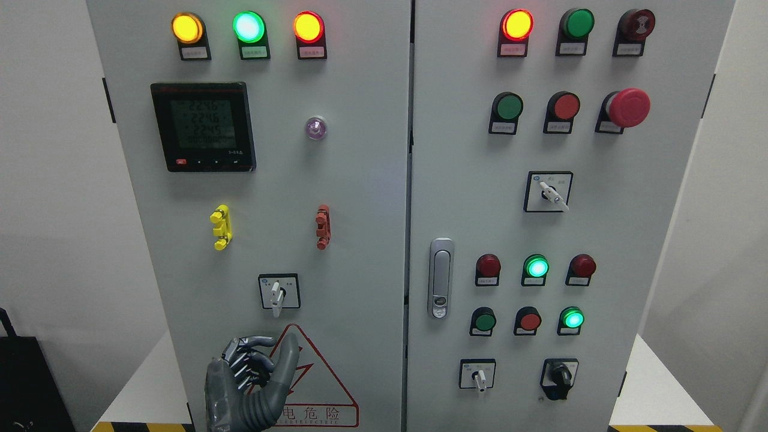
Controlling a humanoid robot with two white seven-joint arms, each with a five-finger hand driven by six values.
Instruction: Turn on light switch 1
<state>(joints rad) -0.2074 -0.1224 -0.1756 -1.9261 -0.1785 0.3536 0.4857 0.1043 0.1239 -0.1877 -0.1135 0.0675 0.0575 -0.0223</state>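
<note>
A white rotary selector switch (276,295) sits on a black-framed plate low on the left door (360,180) of a grey control cabinet. Its lever points straight down. My left hand (267,355) comes up from the bottom edge, just below the switch and in front of a red warning triangle (321,384). Its fingers (246,363) are half curled and the thumb is stretched up toward the switch, with a gap between them. It holds nothing and does not touch the switch. My right hand is out of view.
The left door has a digital meter (203,127), three lit lamps on top, and yellow (221,227) and red (323,226) clips. The right door has a metal handle (440,278), push buttons, a red emergency stop (627,108) and more selector switches (549,193) (478,377).
</note>
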